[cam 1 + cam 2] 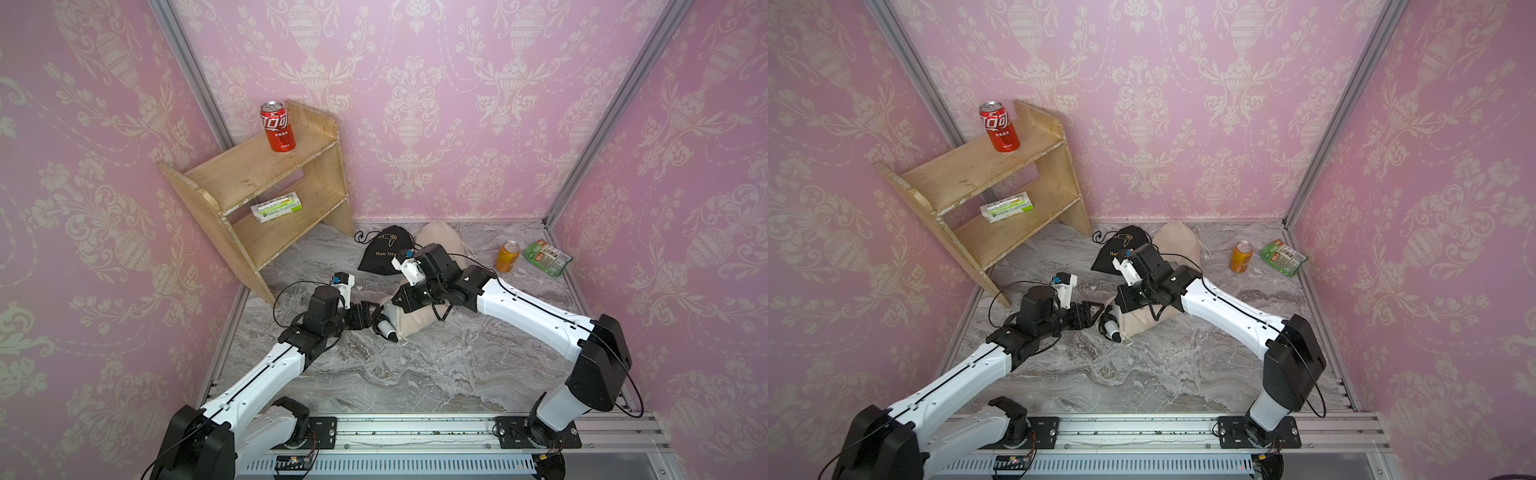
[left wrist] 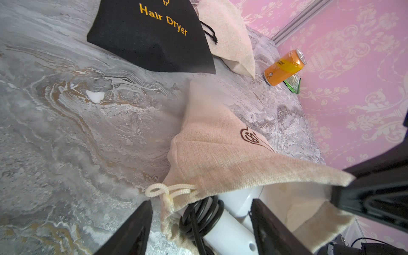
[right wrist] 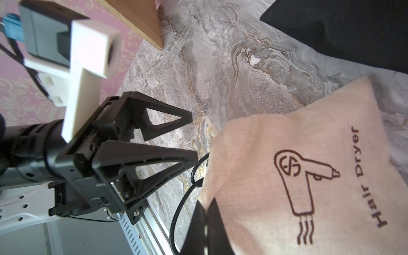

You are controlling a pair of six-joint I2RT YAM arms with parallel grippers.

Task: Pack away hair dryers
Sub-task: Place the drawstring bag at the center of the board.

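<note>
A white hair dryer (image 1: 384, 325) (image 1: 1111, 326) lies partly inside a beige pouch (image 1: 420, 320) (image 3: 309, 176) printed "Hair Dryer". Its handle (image 2: 229, 234), wrapped in black cord (image 2: 203, 214), sticks out of the pouch mouth. My left gripper (image 1: 371, 309) (image 2: 202, 231) (image 3: 192, 136) is open, its fingers standing on either side of the handle, with a gap on one side. My right gripper (image 1: 397, 302) (image 3: 206, 206) is shut on the pouch's upper rim and holds the mouth up. The dryer's barrel is hidden inside the fabric.
Behind lie a black pouch (image 1: 384, 254) and a second beige pouch (image 1: 441, 236). An orange can (image 1: 507, 257) and a green packet (image 1: 547, 257) sit at the back right. A wooden shelf (image 1: 266, 187) at the back left carries a red can (image 1: 277, 126) and a box (image 1: 276, 206).
</note>
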